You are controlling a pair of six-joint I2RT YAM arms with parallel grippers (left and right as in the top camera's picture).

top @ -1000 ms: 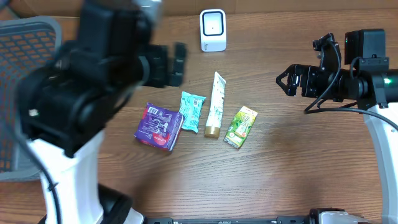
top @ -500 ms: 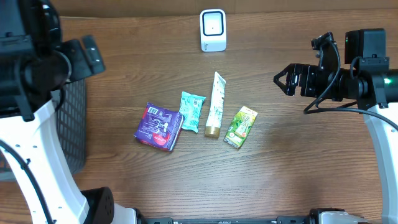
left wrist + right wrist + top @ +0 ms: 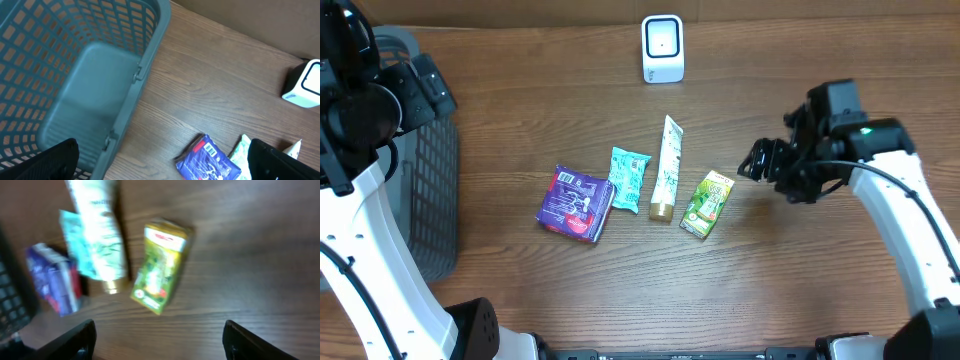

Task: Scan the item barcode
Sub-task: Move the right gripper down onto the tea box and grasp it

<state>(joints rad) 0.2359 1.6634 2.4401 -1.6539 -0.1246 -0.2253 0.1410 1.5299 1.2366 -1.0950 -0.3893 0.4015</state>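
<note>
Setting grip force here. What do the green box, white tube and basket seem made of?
Green box: probably printed cardboard, slightly glossy, with crisp folded edges. White tube: likely soft plastic, flat crimped end, shiny gold cap. Basket: moulded grey plastic, matte, lattice walls.

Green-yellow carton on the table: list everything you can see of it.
Small rectangular carton, looks like printed cardboard, green and yellow with a red-and-white patch at one end. It lies flat on the wooden table, angled slightly, rightmost in the row of four items, a narrow gap from the tube. Nothing touches it but the table; the open right gripper hovers just beside it. No barcode can be made out.
</note>
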